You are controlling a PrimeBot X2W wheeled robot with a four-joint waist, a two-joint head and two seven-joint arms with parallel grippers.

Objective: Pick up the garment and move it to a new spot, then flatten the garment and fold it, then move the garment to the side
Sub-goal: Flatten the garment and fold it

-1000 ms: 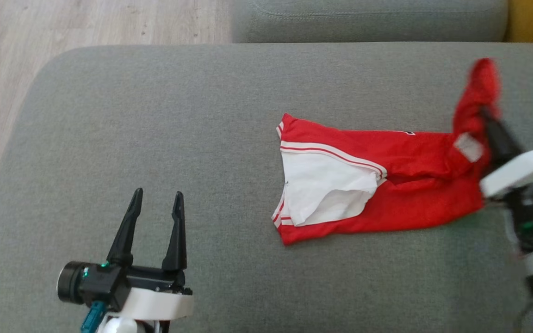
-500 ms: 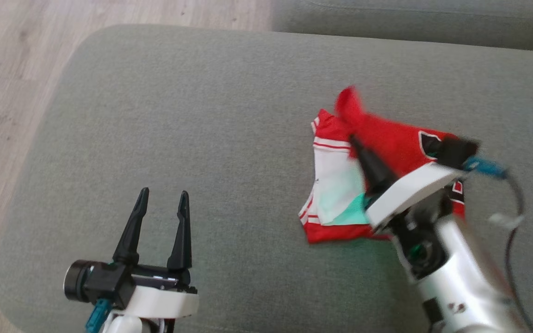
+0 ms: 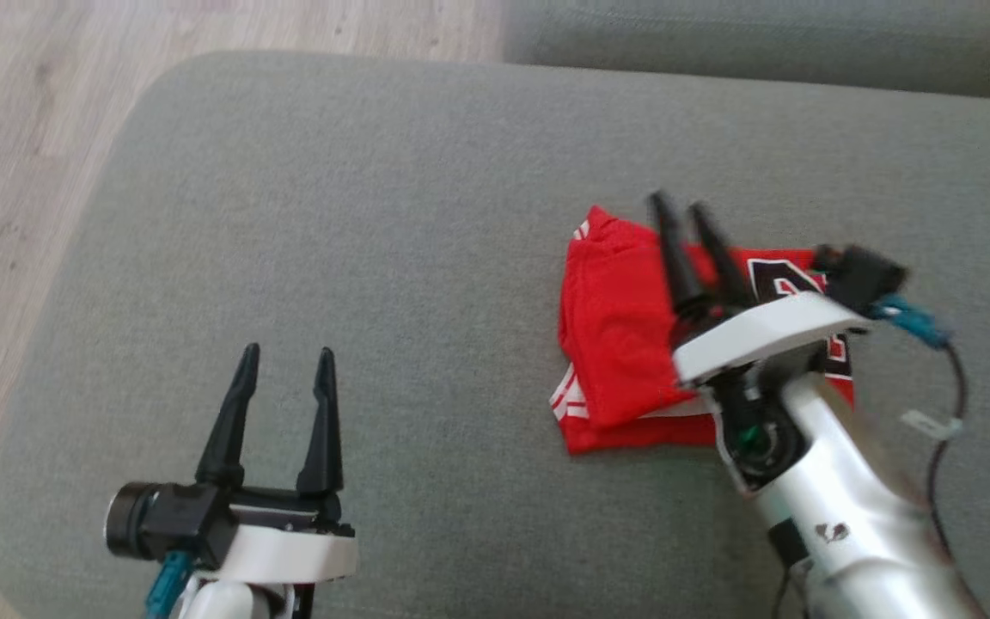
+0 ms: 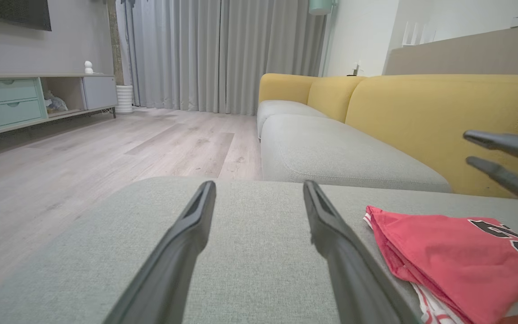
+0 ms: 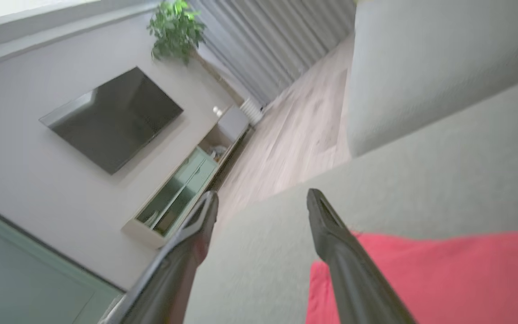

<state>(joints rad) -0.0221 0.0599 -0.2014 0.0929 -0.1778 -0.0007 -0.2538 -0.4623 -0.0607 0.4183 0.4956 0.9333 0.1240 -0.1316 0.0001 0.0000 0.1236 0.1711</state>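
My right gripper (image 3: 680, 206) hangs open over the folded red garment (image 3: 624, 335) — gripping nothing — on the right half of the grey cushion (image 3: 375, 215); my left gripper (image 3: 288, 354) hovers open near its front-left corner.

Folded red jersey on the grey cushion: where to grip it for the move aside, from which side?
Pinch the red jersey at its near-left corner, where striped hem peeks under the top flap, so all layers likely get caught. Come in low from the left over bare grey cushion with the open left gripper.
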